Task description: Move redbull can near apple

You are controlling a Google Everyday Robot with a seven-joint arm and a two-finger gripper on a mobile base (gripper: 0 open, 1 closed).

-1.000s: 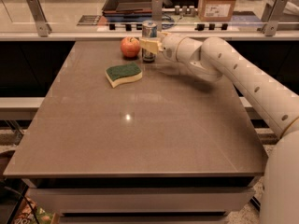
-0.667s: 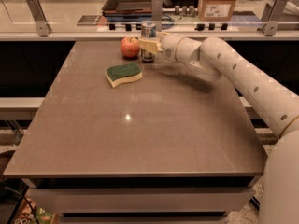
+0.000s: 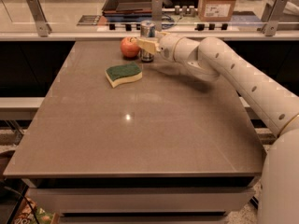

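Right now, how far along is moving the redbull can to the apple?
Looks done: the redbull can stands upright on the table beside the apple. In hand: the end effector is at the can; whether it grips, I cannot tell. Left: release if needed and back away.

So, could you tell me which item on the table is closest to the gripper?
The redbull can, the tall silver one: the gripper is right at it, while the apple sits just beyond and the sponge farther off.
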